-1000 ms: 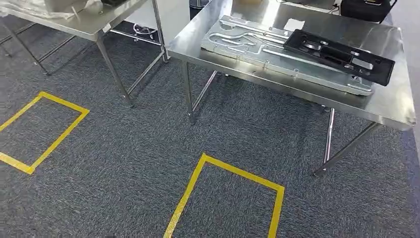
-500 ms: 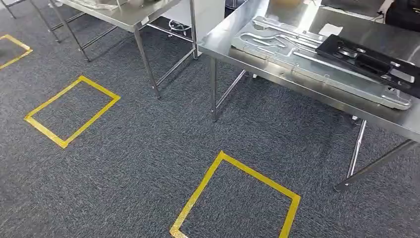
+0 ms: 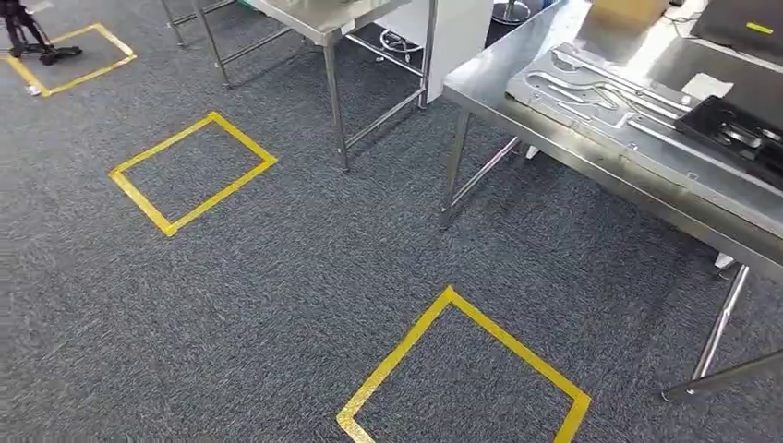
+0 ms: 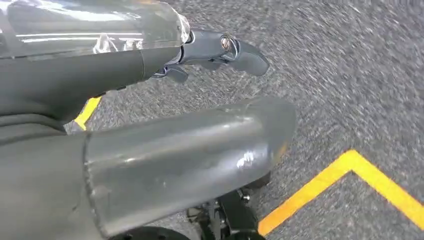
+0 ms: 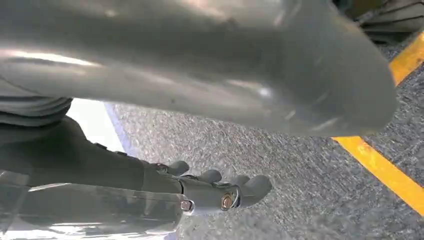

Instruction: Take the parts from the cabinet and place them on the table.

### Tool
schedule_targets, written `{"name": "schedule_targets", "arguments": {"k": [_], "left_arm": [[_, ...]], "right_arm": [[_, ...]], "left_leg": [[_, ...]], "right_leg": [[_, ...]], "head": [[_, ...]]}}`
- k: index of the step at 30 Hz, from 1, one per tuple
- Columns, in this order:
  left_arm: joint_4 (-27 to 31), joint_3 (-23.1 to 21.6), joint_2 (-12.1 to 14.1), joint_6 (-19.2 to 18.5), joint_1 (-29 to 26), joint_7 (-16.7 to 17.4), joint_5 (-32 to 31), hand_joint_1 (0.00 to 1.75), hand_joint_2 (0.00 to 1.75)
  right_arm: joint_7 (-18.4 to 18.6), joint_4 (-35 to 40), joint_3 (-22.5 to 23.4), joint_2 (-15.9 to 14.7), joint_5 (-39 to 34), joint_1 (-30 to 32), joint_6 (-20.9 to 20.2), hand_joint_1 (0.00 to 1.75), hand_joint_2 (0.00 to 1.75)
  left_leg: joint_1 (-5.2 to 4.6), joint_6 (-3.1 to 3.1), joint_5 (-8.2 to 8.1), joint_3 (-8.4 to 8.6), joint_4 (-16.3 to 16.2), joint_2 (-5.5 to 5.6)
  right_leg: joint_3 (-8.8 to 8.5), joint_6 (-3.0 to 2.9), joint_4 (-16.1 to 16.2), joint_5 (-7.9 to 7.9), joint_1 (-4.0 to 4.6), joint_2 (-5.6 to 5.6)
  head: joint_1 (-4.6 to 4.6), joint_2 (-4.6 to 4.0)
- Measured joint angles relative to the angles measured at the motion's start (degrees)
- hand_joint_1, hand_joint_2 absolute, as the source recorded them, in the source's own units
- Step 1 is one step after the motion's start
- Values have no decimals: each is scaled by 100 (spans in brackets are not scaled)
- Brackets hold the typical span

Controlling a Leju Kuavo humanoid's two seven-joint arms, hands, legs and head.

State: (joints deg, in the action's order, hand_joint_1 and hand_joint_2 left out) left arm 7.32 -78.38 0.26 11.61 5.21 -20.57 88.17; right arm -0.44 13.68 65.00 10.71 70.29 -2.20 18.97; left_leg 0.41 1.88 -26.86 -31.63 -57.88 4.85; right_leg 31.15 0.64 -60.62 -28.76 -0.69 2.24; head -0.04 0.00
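From the head view I look down on grey carpet marked with yellow tape squares (image 3: pixel 462 369), and at the right a steel table (image 3: pixel 600 175) that already carries a long silver plate (image 3: pixel 600 101) with a black part (image 3: pixel 739 134) lying on its far end; a second table (image 3: pixel 323 18) stands further off to the left. The cabinet I cannot pick out from here, so I judge this a walking and turning leg between cabinet and table, with no part in hand. To do it well I would keep the steps short, keep both arms tucked and low so they clear the table edge and its legs, and stop squarely inside a tape square before reaching. There is nothing like a bin or tray here; the table is the only holder, and it has the two parts, the black one resting on the silver one. In the left wrist view the left hand (image 4: pixel 215 50) hangs above the carpet, fingers apart and loosely extended, holding nothing. In the right wrist view the right hand (image 5: pixel 220 192) hangs likewise, fingers gently curled yet separate, with nothing between them.
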Motion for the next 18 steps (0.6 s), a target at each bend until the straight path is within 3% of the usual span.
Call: {"name": "schedule_targets", "arguments": {"k": [1, 2, 3, 5, 6, 7, 8, 10, 11, 12, 13, 14, 15, 16, 18], "left_arm": [[0, 0, -4, 0, 4, 0, 2, 0, 0], [0, 0, 9, 0, 23, 4, 2, 0, 0], [0, 0, 18, 0, 20, 7, 7, 0, 0], [0, 0, 39, 33, -17, 15, 31, 0, 0], [0, 0, 66, 44, -20, 17, 35, 0, 0], [0, -2, 57, 50, -26, 22, 37, 0, 0], [0, -2, 68, 55, -9, 26, 37, 0, 0], [0, -2, 90, 52, 7, 9, 42, 0, 0], [0, -2, 101, 52, -5, -4, 44, 0, 0], [0, -2, 103, 52, -21, -7, 44, 0, 0], [0, -2, 107, 52, -32, -7, 44, 0, 0], [0, -2, 122, 52, -35, -9, 44, 0, 0], [0, -2, 131, 52, -29, -13, 44, 0, 0], [0, -2, 131, 50, -14, -20, 44, 0, 0], [0, -2, 133, 31, -16, -39, 46, 0, 0]], "right_arm": [[15, -2, 0, -4, 0, 8, -2, 0, 0], [20, -11, 0, -2, 0, 6, -2, 0, 0], [35, -17, 0, 2, 2, -13, -9, 0, 0], [55, -20, 0, 6, 15, -51, -37, 0, 0], [50, -26, -2, 46, 22, -57, -48, 0, 0], [44, -28, -2, 46, 28, -52, -50, 0, 0], [24, -28, -2, 50, 39, -38, -55, 0, 0], [-9, -35, -2, 52, 90, -22, -77, 0, 0], [-18, -37, -2, 52, 96, -24, -85, 0, 0], [-20, -37, -2, 52, 103, -27, -92, 0, 0], [-20, -37, -2, 59, 103, -34, -92, 0, 0], [-22, -39, -2, 68, 103, -45, -92, 0, 0], [-22, -44, -2, 77, 105, -47, -92, 0, 0], [-24, -44, -2, 74, 107, -52, -94, 0, 0], [-37, -52, -4, 77, 133, -56, -114, 0, 0]], "left_leg": [[7, -28, 6, -28, -8, 51], [-7, -72, 9, -57, -37, 106], [28, -121, 32, -86, -25, 166], [48, -218, 75, -121, 39, 312], [33, -228, 52, -109, -11, 272], [-6, -237, -84, -189, -175, -84], [7, -255, -325, -379, -544, -269], [26, -303, -762, -803, -1467, -405], [36, -324, -819, -909, -1727, -425], [44, -337, -741, -878, -1703, -445], [55, -343, -556, -713, -1408, -464], [66, -348, -301, -413, -869, -523], [69, -344, -93, -104, -329, -675], [49, -303, -146, 32, -16, -921], [21, -234, -105, 31, -49, -806]], "right_leg": [[-107, -53, 236, -59, -14, 337], [-90, -35, 314, -34, -9, 324], [-95, -34, 304, -32, 16, 236], [-120, -91, 340, -6, 31, 124], [-156, -141, 445, 54, -64, 23], [-187, -165, 491, 62, -32, -55], [-186, -179, 491, 61, -23, -154], [-172, -204, 476, 43, 3, -351], [-163, -204, 469, 39, 7, -429], [-165, -196, 462, 32, 6, -495], [-168, -178, 449, 19, 2, -567], [-175, -156, 424, -2, -5, -646], [-185, -129, 391, -29, -7, -707], [-187, -87, 358, -62, 14, -765], [-195, -20, 337, -89, 41, -837]], "head": [[-9, -2], [-18, 0], [20, 0], [28, 0], [17, 0], [-2, -2], [-48, 0], [-52, 0], [-52, 0], [-57, 0], [-57, 0], [-57, 0], [-57, 0], [-59, 0], [-35, 0]]}}
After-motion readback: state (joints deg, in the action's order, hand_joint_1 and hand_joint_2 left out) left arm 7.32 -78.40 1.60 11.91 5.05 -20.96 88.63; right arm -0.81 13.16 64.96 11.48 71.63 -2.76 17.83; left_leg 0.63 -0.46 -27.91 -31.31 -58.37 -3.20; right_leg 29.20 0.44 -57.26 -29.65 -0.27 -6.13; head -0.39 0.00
